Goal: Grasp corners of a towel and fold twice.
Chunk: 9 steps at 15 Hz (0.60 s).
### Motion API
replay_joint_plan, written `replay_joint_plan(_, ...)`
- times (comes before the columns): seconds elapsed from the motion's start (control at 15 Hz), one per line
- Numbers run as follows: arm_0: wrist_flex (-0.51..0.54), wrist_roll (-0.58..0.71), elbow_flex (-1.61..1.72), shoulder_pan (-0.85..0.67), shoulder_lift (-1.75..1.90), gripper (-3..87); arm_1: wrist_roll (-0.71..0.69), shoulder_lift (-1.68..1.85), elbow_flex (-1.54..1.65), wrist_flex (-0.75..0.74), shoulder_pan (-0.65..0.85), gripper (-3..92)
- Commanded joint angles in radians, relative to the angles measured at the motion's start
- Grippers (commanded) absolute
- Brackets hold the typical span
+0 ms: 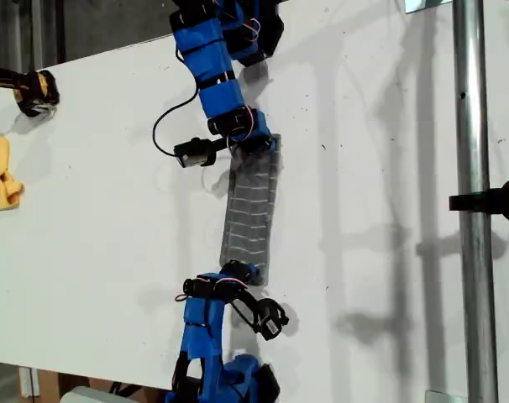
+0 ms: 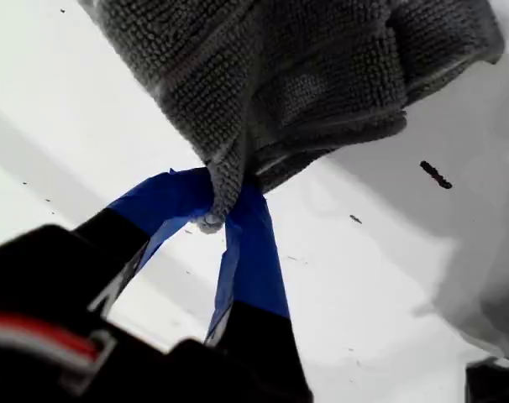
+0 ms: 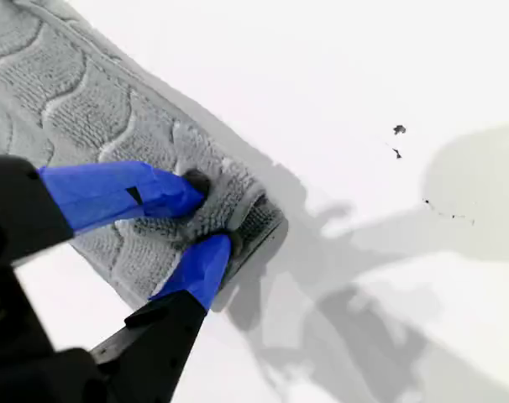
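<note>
The grey striped towel (image 1: 251, 210) lies as a long narrow folded strip in the middle of the white table (image 1: 95, 252), stretched between two blue arms. My second gripper (image 1: 256, 143), on the arm at the exterior view's top, is shut on a layered corner (image 3: 246, 210) of the towel (image 3: 78, 101), with fingertips (image 3: 166, 191) pressing the fabric (image 3: 208, 214). My first gripper (image 1: 242, 270), on the arm at the exterior view's bottom, is shut (image 2: 217, 214) on a bunched corner of the towel (image 2: 305, 75), which hangs raised off the table.
A small yellow cloth (image 1: 1, 172) lies at the exterior view's left edge, below a black-and-yellow object (image 1: 34, 91). A vertical metal pole (image 1: 470, 201) with a black clamp (image 1: 494, 201) stands at the exterior view's right. A black cable (image 1: 166, 117) loops beside the top arm.
</note>
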Motion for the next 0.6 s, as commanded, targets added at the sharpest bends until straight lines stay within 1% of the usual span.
replay_joint_plan(0.0,0.104,0.000,-0.048,-0.006,0.135,15.9,0.012,0.098,-0.017,0.089,0.000,6.3)
replay_joint_plan(0.07,0.127,0.000,-0.040,-0.005,0.213,16.5,0.017,0.124,-0.038,0.158,-0.006,22.8)
replay_joint_plan(0.13,0.149,0.000,-0.023,-0.009,0.284,17.3,0.021,0.173,-0.063,0.206,-0.009,24.0)
replay_joint_plan(0.2,0.161,-0.003,0.002,-0.015,0.350,18.9,0.015,0.252,-0.074,0.209,-0.011,30.7)
replay_joint_plan(0.27,0.173,-0.012,0.032,-0.025,0.408,20.0,0.011,0.344,-0.083,0.219,-0.006,31.3)
replay_joint_plan(0.33,0.175,-0.023,0.066,-0.026,0.477,21.7,0.011,0.449,-0.074,0.236,0.003,33.7)
replay_joint_plan(0.4,0.173,-0.040,0.110,-0.026,0.560,22.2,0.017,0.572,-0.040,0.252,0.009,33.6)
replay_joint_plan(0.47,0.163,-0.069,0.176,-0.031,0.653,22.7,0.031,0.704,0.025,0.258,0.021,33.7)
replay_joint_plan(0.53,0.138,-0.097,0.267,-0.032,0.753,23.4,0.080,0.845,0.117,0.282,0.041,33.9)
